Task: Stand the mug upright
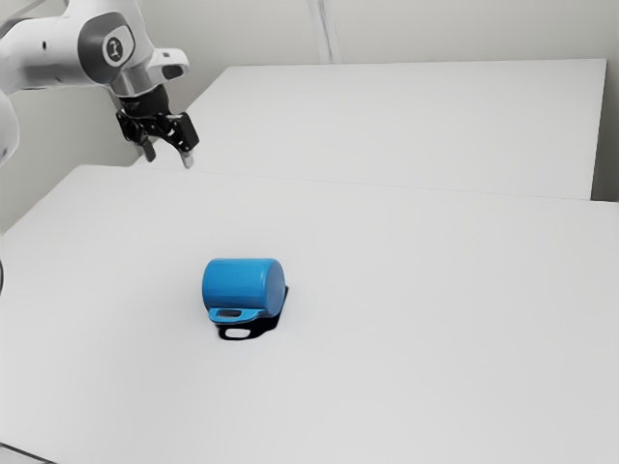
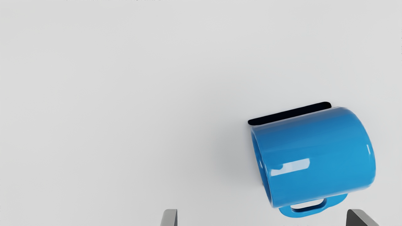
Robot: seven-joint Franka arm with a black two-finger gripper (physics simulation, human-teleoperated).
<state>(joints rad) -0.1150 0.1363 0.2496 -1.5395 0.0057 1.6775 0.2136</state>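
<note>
Exterior view shows the gripper (image 1: 169, 158) spread wide and empty, presumably to admit the blue mug (image 1: 242, 282), which lies sideways well apart from it on the white table (image 1: 435, 338), base toward the exterior view's right, its handle (image 1: 253, 314) likely checking any roll.

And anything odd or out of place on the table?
Yes, the blue mug: it's lying on its side on the white table, mouth facing sideways, when a mug normally stands on its base. No spill or damage that I can see.
</note>
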